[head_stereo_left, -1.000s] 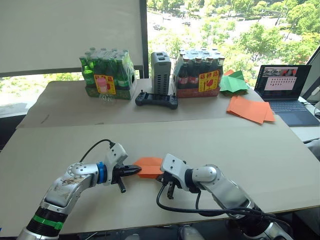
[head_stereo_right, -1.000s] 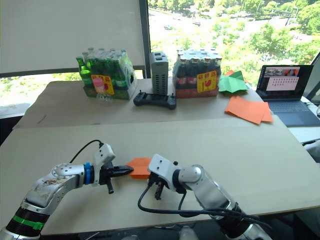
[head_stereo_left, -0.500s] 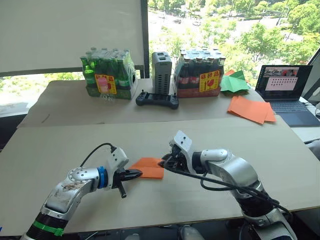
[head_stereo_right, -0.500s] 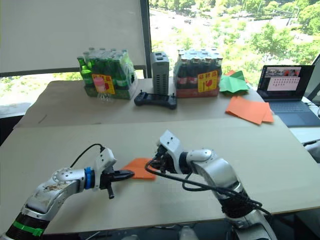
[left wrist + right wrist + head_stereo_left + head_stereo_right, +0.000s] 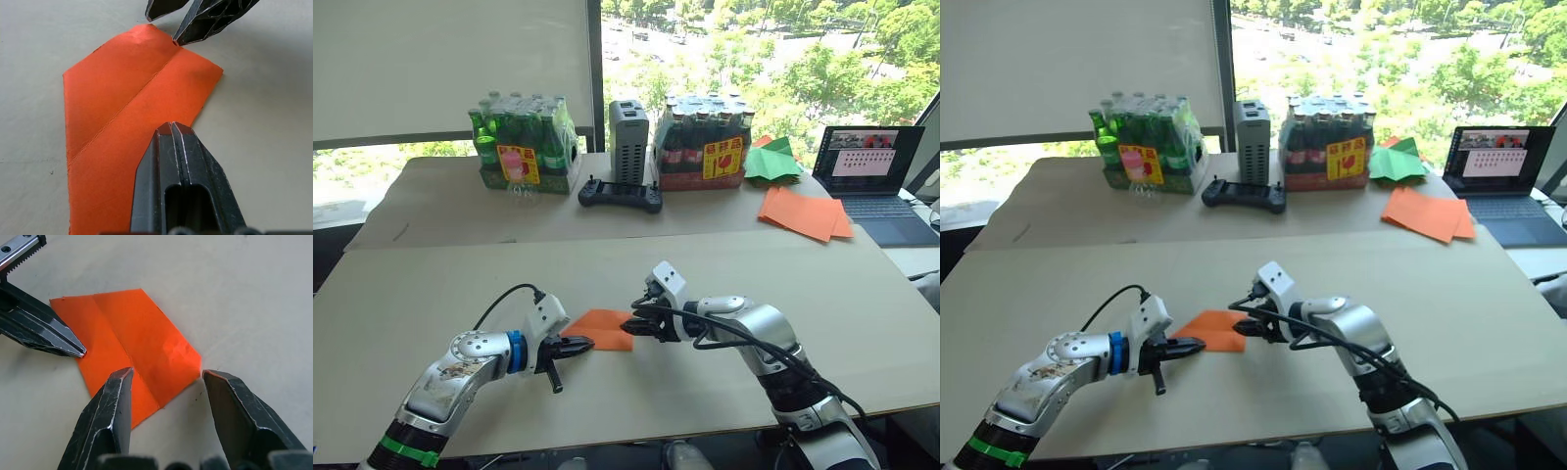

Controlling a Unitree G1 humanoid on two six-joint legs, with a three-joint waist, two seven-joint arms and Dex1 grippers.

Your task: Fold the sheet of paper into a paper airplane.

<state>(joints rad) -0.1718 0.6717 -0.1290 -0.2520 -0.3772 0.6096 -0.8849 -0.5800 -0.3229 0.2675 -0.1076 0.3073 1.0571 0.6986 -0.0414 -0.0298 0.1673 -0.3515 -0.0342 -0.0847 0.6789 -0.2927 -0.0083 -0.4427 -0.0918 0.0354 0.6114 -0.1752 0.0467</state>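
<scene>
left gripper (image 5: 171, 128) fingers pressed together, tip down on near-left edge of paper (image 5: 604, 328), pinning it flat to table (image 5: 431, 294). right gripper (image 5: 166, 374) fingers spread apart, tips low at paper's right corner, one finger over paper, other just off it on bare table. paper folded, orange, centre crease visible, lying between both grippers. beyond paper, far side of table: controller (image 5: 620, 195), green bottle pack (image 5: 519, 147), dark bottle pack (image 5: 702, 145), orange sheet pile (image 5: 804, 213), green paper (image 5: 771, 162), laptop (image 5: 873, 174).
</scene>
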